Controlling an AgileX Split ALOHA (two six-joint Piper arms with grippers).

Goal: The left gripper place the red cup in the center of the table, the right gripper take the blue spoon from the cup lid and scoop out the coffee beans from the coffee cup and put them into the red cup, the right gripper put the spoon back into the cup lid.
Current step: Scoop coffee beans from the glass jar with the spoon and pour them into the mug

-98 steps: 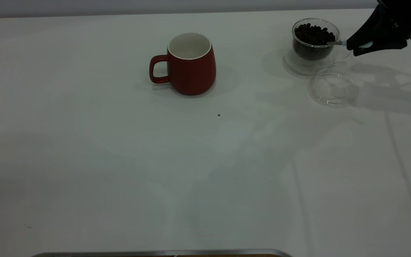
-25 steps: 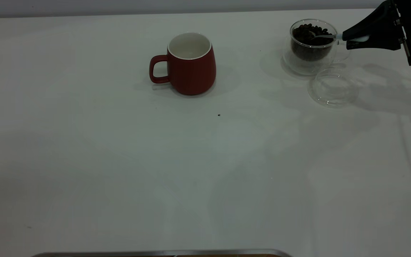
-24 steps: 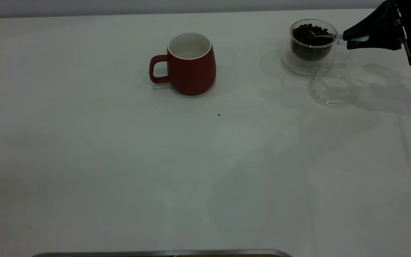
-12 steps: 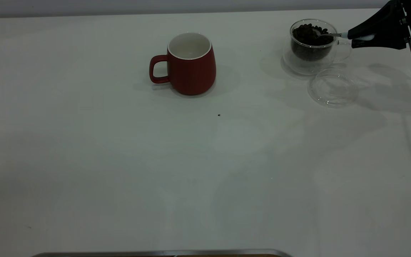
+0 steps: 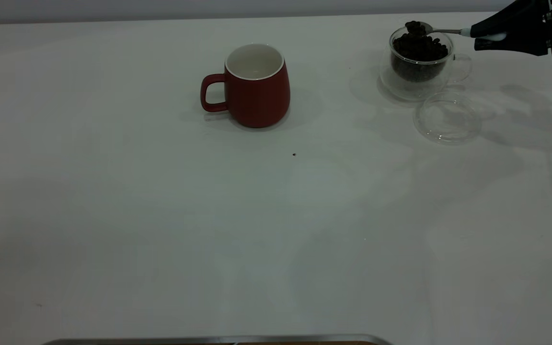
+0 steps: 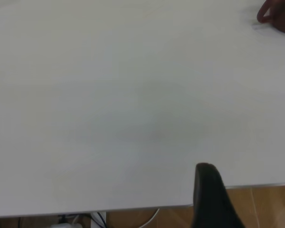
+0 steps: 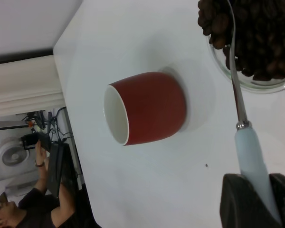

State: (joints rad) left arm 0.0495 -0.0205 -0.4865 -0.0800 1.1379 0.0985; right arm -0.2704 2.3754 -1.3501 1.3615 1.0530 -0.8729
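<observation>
The red cup stands upright near the middle of the table, handle to the left; it also shows in the right wrist view. My right gripper is shut on the blue spoon by its pale handle. The spoon's bowl, heaped with coffee beans, hangs just above the rim of the coffee cup. That cup holds more beans. In front of the glass cup, the cup lid lies with nothing on it. My left gripper is parked over the table's edge, far from the red cup.
A tiny dark speck marks the table in front of the red cup. A metal edge runs along the near side. Beyond the table's left edge a person sits beside equipment.
My right gripper has risen and drawn back slightly. The spoon has come up out of the coffee cup with a heap of beans in its bowl. The red cup and lid stayed put.
</observation>
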